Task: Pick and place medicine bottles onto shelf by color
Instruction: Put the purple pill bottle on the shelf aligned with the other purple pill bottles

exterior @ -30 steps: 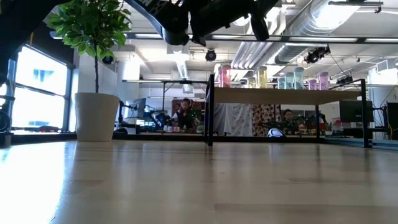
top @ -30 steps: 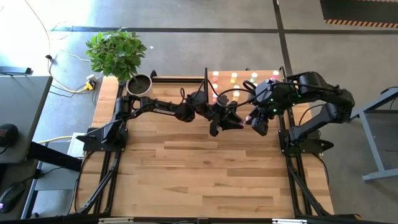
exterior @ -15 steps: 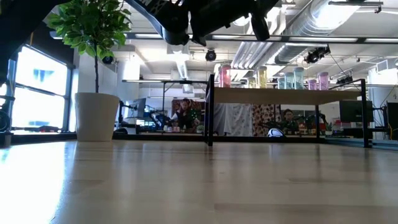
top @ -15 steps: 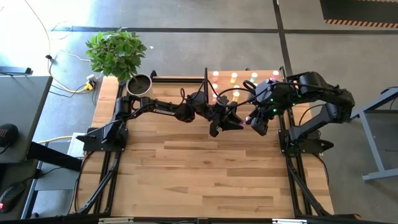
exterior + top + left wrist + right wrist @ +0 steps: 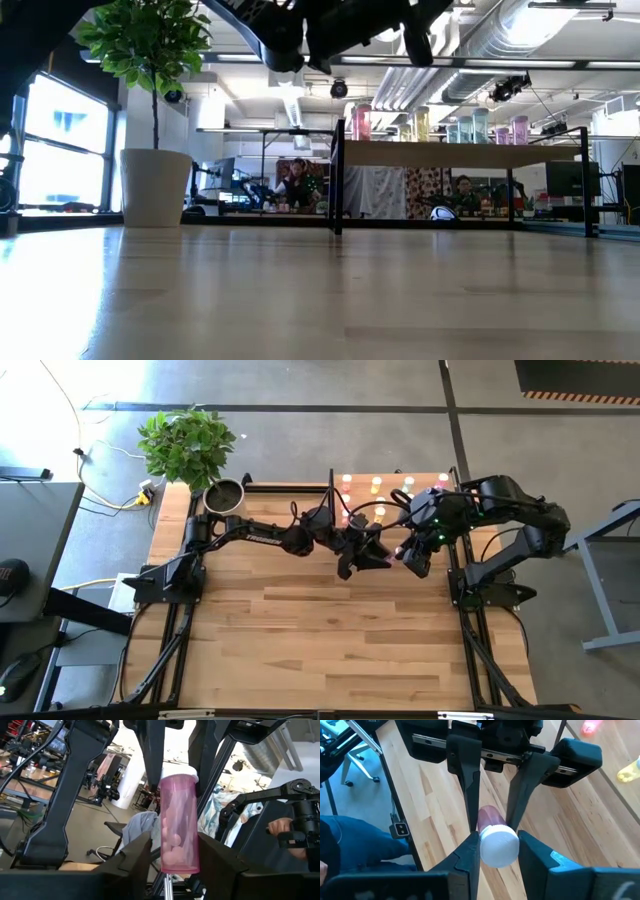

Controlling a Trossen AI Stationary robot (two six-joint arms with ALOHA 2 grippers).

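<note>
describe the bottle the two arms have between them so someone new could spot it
Above the table, just in front of the shelf, the two end effectors meet. Between them hangs a pink see-through bottle with a white cap, the only bottle in the air; the rest stand on the shelf.

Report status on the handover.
Right gripper shut on pink bottle, cap end. Left gripper at other end, mid-air over table. Shelf just behind.

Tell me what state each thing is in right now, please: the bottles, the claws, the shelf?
pink bottle: white cap on, held in the air above the table.
right gripper: shut on the pink bottle at its capped end.
left gripper: at the bottle's other end, facing the right gripper.
shelf: standing at the table's far edge, loaded.
shelf bottles: upright on the shelf.
</note>
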